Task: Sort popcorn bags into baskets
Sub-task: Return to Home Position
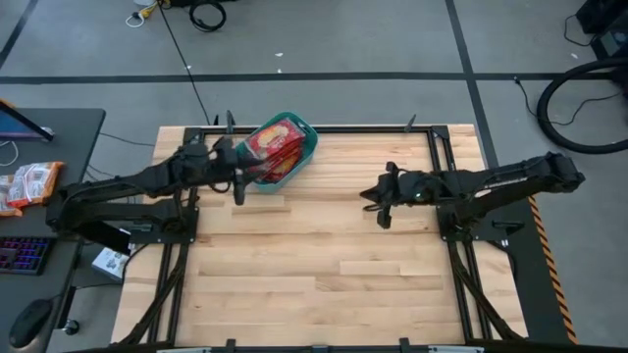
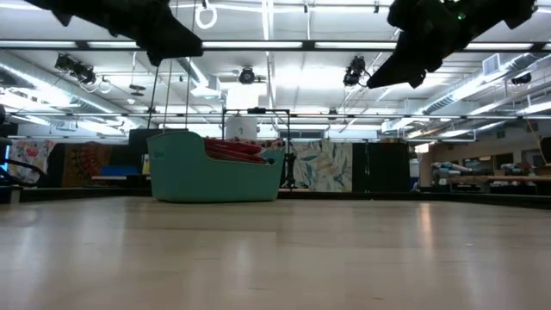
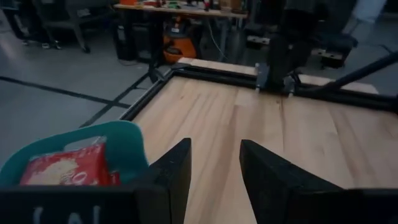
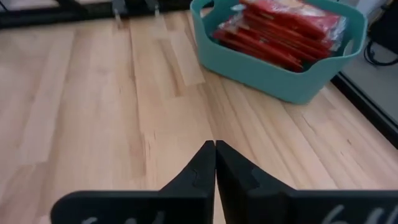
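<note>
The teal basket (image 1: 291, 155) stands near the table's far edge, left of centre, with its base on the wood; it also shows as the basket (image 4: 280, 68) in the right wrist view and the basket (image 2: 215, 176) in the low view. Red popcorn bags (image 1: 272, 142) lie stacked inside it, seen as bags (image 4: 283, 28) and a bag (image 3: 65, 168). My left gripper (image 1: 238, 183) hovers open just beside the basket's near-left side, holding nothing; its fingers (image 3: 214, 165) frame bare wood. My right gripper (image 1: 378, 208) hangs shut (image 4: 215, 149) over the table's right half, away from the basket.
Bare wooden tabletop (image 1: 314, 265) spreads across the near half and centre. Black frame rails (image 1: 324, 128) run along the table's edges. A side desk with orange-and-white snack packets (image 1: 29, 183) and a keyboard stands off the table's left.
</note>
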`<state>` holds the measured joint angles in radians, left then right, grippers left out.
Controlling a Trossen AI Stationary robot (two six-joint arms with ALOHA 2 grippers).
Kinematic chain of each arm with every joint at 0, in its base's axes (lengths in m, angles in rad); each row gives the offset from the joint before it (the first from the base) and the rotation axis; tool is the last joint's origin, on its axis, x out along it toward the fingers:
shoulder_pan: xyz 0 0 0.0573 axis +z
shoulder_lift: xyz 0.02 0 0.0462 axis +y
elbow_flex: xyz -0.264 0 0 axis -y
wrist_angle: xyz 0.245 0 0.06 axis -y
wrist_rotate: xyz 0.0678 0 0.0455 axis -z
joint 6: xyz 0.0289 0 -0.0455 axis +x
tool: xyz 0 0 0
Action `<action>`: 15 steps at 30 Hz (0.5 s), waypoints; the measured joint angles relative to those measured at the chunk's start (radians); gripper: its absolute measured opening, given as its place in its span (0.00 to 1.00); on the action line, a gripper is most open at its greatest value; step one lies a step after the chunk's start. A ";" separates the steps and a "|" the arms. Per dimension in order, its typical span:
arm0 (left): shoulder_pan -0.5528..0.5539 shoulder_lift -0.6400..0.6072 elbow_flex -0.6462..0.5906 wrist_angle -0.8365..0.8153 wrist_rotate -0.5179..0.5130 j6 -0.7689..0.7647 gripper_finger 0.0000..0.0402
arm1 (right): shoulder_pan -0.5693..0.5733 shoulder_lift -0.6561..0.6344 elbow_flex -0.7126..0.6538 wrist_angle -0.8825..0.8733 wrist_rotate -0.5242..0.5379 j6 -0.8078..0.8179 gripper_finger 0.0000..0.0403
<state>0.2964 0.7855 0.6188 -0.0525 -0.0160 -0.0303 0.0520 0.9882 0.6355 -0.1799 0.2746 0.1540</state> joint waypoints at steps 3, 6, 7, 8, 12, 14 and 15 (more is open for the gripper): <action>-0.024 -0.062 -0.041 -0.003 -0.051 -0.011 0.35 | -0.015 -0.073 -0.048 0.031 -0.021 0.008 0.03; -0.058 -0.125 -0.076 0.003 -0.099 -0.013 0.35 | -0.032 -0.142 -0.095 0.036 -0.031 0.010 0.02; -0.070 -0.146 -0.092 0.007 -0.118 -0.013 0.35 | -0.040 -0.166 -0.110 0.039 -0.034 0.010 0.02; -0.083 -0.166 -0.110 0.013 -0.137 -0.013 0.35 | -0.048 -0.191 -0.125 0.043 -0.034 0.010 0.03; -0.134 -0.247 -0.207 0.093 -0.183 -0.020 0.35 | -0.085 -0.287 -0.180 0.063 -0.073 0.004 0.04; -0.151 -0.285 -0.259 0.116 -0.190 -0.026 0.35 | -0.111 -0.335 -0.207 0.080 -0.113 0.001 0.03; -0.155 -0.303 -0.281 0.127 -0.191 -0.026 0.35 | -0.126 -0.359 -0.219 0.084 -0.130 -0.001 0.03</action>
<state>0.1411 0.4822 0.3378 0.0747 -0.2067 -0.0566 -0.0739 0.6289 0.4167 -0.0958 0.1444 0.1528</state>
